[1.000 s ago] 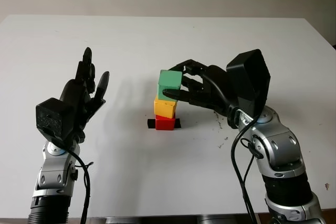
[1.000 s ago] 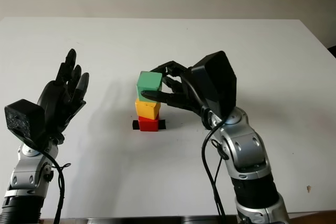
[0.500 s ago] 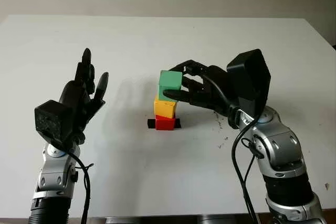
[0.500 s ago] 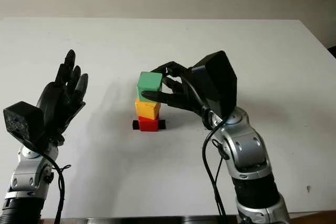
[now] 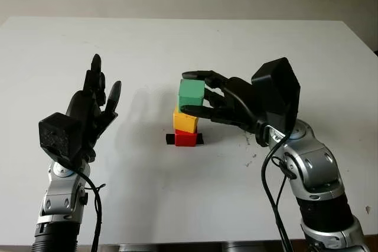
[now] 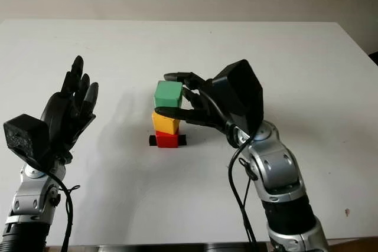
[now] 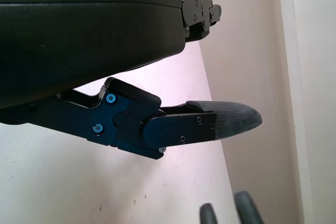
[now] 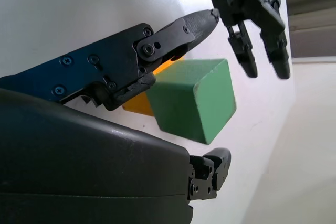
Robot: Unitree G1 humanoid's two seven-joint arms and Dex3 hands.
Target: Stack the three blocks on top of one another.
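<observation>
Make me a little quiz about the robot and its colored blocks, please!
1. True or false: the green block sits on top of the yellow block.
2. Which block is at the bottom of the stack? A) green B) yellow C) red
3. Fill the gap: the hand next to the stack, with its fingers around the green block, is the ____ hand.

Key:
1. True.
2. C, the red block, which sits on a black marker on the white table.
3. Right; the left hand is open, raised off to the side.
</observation>
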